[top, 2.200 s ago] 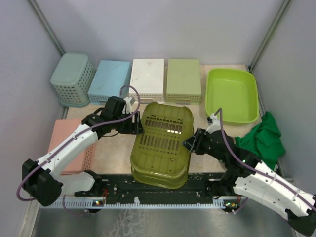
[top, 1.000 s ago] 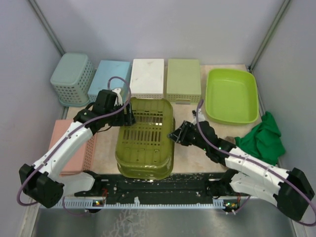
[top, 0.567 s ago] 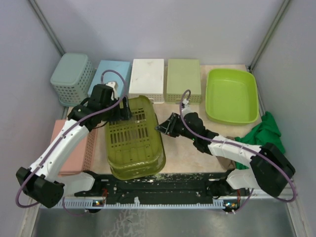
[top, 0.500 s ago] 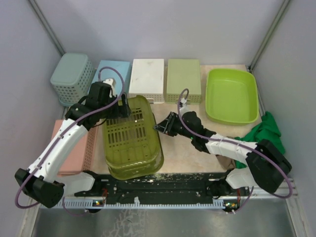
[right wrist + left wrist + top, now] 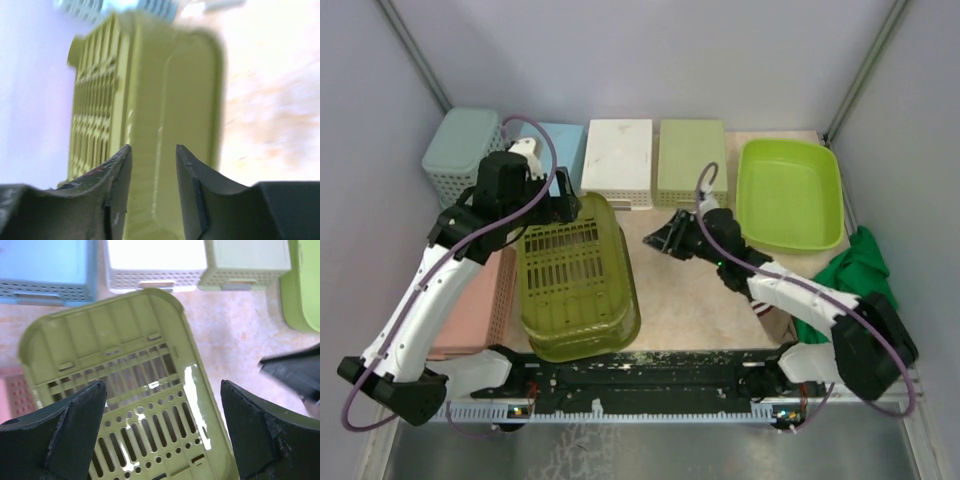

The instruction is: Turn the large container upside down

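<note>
The large container (image 5: 790, 192), a lime-green solid-walled tub, sits open side up at the back right; its edge also shows in the left wrist view (image 5: 305, 290). Neither gripper touches it. An olive slatted basket (image 5: 575, 280) lies bottom-up at the left centre. My left gripper (image 5: 560, 205) hovers over the basket's far end, jaws wide open and empty (image 5: 162, 405). My right gripper (image 5: 665, 238) is to the basket's right, between it and the tub. It is partly open with nothing between its fingers (image 5: 153, 150), facing the basket's side (image 5: 170, 100).
Several small pastel baskets stand bottom-up along the back: teal (image 5: 465, 158), blue (image 5: 555, 150), white (image 5: 618, 160), pale green (image 5: 692, 162). A pink basket (image 5: 470, 305) lies under the left arm. A green cloth (image 5: 855, 280) is bunched at the right edge.
The olive basket has slid left and settled bottom-up. My left gripper has opened wide and let go of it. My right gripper has moved left and toward the back, and is now clear of the basket.
</note>
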Controlling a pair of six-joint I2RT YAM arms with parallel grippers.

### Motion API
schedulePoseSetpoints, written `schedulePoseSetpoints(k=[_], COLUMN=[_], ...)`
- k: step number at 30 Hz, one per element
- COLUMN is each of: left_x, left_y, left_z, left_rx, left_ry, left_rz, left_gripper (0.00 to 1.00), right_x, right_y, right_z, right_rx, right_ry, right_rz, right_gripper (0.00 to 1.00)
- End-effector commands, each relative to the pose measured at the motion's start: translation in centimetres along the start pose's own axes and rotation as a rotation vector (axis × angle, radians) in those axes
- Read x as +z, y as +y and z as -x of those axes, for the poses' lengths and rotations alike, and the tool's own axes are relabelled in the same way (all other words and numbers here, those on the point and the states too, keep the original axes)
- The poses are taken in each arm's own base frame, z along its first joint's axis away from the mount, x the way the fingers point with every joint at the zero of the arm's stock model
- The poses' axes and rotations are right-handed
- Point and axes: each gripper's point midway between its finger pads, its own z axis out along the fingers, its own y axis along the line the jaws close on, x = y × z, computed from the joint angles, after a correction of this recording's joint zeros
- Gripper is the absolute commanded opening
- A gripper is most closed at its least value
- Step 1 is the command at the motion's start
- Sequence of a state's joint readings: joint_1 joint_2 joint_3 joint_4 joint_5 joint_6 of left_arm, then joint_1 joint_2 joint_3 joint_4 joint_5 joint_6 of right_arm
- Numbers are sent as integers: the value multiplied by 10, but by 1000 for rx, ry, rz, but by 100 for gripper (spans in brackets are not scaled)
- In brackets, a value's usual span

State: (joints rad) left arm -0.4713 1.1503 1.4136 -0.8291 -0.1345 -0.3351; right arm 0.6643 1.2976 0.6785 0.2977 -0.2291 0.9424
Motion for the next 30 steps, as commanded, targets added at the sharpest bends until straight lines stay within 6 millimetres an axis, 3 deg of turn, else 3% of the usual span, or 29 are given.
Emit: schedulePoseSetpoints(k=[1,3,6,9,13,21,25,30], left_x=[10,17,29,44,59,57,57,57], left_y=[-42,-77,-136,-171,-192,-190,-187,-186], left_z=[-4,-10,-26,-44,-69,-83,-86,-89], left_rx=[46,69,103,114,120,114,113,111], left_ry=[16,17,44,89,158,177,185,191], left_rz=[-96,-161,-292,-380,-428,-437,-429,-433], left_gripper=[100,100,100,100,100,100,100,100], right_x=[-68,-108,-162,-179,-161,-120,-99,-89], right_y=[-27,-55,-111,-152,-177,-207,-209,-199], right_z=[95,130,172,187,194,214,201,195], right_rx=[-240,-310,-279,-188,-180,-201,-224,-236], right_ry=[-257,-353,-413,-371,-243,-164,-103,-144], right_rz=[-298,-498,-727,-794,-847,-835,-835,-801], right_gripper=[48,63,69,69,69,63,61,61])
